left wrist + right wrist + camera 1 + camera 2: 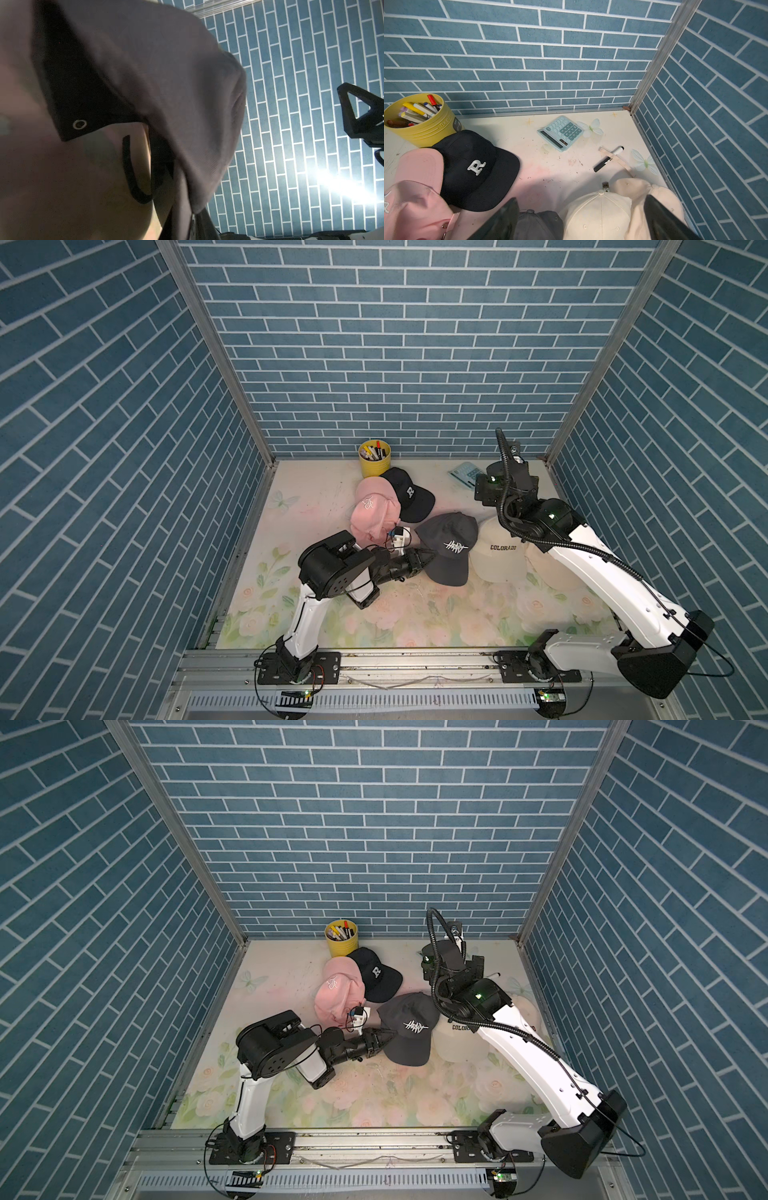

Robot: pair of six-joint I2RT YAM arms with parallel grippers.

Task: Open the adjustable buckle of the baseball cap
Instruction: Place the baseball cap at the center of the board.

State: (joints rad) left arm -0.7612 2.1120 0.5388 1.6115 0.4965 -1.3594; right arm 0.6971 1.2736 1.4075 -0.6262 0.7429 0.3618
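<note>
A dark grey baseball cap [446, 547] with white lettering lies mid-table, seen in both top views [409, 1027]. My left gripper [430, 558] reaches in at its near-left edge. In the left wrist view the grey fabric [166, 83] hangs right over the camera and runs down between the nearly closed jaws [193, 226]. A small metal piece [193, 223] shows there; whether it is the buckle I cannot tell. A black strap end with an eyelet [80, 124] and a black loop [128, 172] hang beside it. My right gripper [581, 218] hovers open over the cream caps, holding nothing.
A cream "COLORADO" cap [498, 551] and another cream cap [552, 568] lie under the right arm, with a metal clasp [605, 186] at the back. Pink cap [372, 510], black "R" cap [409, 497], yellow marker cup [374, 458], calculator [560, 133] and loose marker [608, 159] sit behind.
</note>
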